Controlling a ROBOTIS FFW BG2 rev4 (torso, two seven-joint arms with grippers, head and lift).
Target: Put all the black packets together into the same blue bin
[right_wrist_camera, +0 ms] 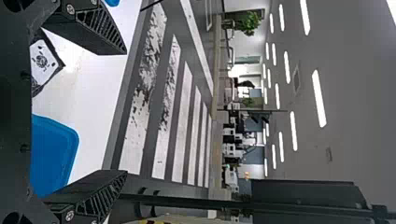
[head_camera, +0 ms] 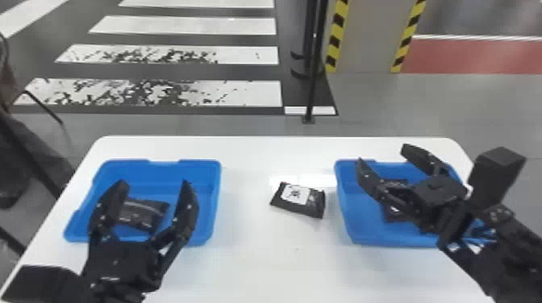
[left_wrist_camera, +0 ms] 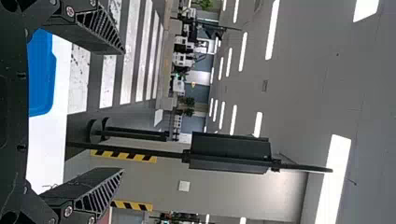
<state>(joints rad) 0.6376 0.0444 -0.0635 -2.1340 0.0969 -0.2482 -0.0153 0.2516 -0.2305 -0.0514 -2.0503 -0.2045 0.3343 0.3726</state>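
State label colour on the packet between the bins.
The label is white with a black mark; best seen in the head view.

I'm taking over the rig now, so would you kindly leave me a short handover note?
Left gripper: open, empty, at the left blue bin.
Right gripper: open, empty, at the right blue bin.
Packets: one black packet in the left bin, one in the right bin, partly hidden by the right gripper, one label-up on the white table between them.
Done: each bin holds a packet, but they aren't together.
Left: gather all in one bin.
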